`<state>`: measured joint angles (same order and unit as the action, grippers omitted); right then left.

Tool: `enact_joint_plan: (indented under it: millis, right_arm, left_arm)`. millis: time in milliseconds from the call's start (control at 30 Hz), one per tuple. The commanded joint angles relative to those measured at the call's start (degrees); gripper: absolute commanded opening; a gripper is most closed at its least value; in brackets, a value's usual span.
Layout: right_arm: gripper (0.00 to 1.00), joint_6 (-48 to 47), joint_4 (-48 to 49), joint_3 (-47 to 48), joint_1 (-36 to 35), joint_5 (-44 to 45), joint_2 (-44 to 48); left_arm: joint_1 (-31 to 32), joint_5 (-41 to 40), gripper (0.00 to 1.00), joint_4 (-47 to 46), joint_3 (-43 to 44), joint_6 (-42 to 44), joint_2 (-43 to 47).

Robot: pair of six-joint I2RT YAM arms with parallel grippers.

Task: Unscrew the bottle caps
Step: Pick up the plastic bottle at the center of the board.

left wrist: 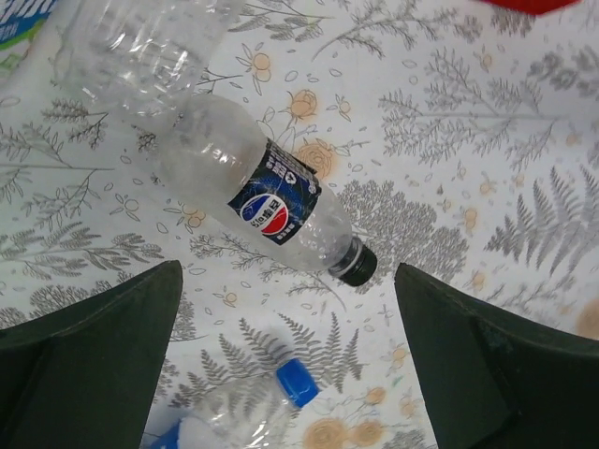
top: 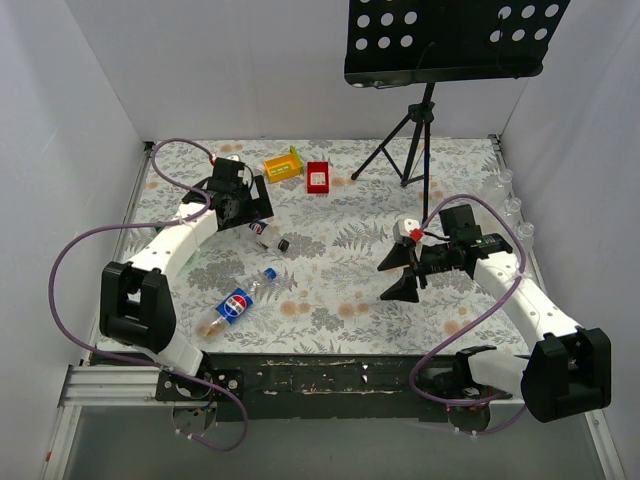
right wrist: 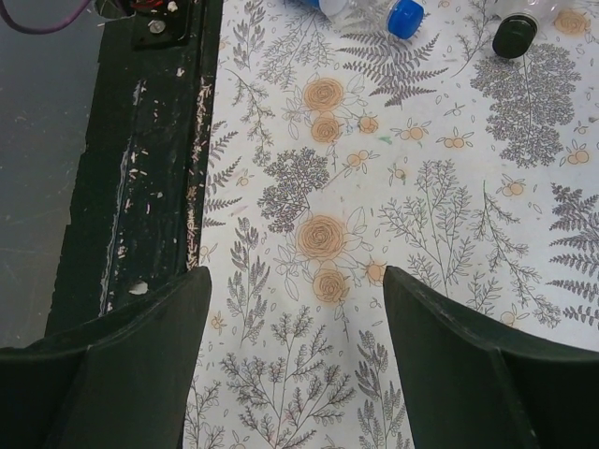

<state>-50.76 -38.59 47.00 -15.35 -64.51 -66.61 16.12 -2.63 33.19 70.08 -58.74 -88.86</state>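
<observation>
While my left claw (left wrist: 285,281) hangs wide open and empty, the small round black plastic screw cap (left wrist: 356,265) lies on the table just below it, not yet off.
It tops a clear plastic bottle with a dark blue label (left wrist: 253,178), flat on the fern-print tablecloth (left wrist: 487,187). It looks empty, so light, slick, easily crushed and keen to roll. I'd pin the stiffer neck, then pinch the cap. My right claw (top: 398,277) gapes empty, well apart.

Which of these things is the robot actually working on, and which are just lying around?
For the job: black cap on the dark-labelled bottle; blue cap on the blue-labelled bottle.
Lying about: yellow tray; red tray; music stand.
</observation>
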Motion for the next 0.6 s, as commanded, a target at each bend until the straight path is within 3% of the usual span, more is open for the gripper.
enact_joint_plan:
  millis: [0,67,233,567]
  right_arm:
    - [0.82,0.75,1.76,0.02,0.59,-2.29,0.96]
    - [0.82,0.75,1.76,0.02,0.76,-2.29,0.96]
    - [0.82,0.75,1.76,0.28,1.38,-2.99,0.60]
    - [0.82,1.02,2.03,-0.51,1.99,-3.43,1.83]
  left_arm:
    - [0.49,-12.11,0.96,2.74,3.64,-23.12,0.10]
    - [0.49,-15.98,0.93,7.48,6.02,-31.83,-1.05]
    - [2.25,-15.46,0.92,12.59,6.38,-44.51,-4.29]
    - [2.51,-16.97,0.91,13.30,9.98,-49.63,-13.08]
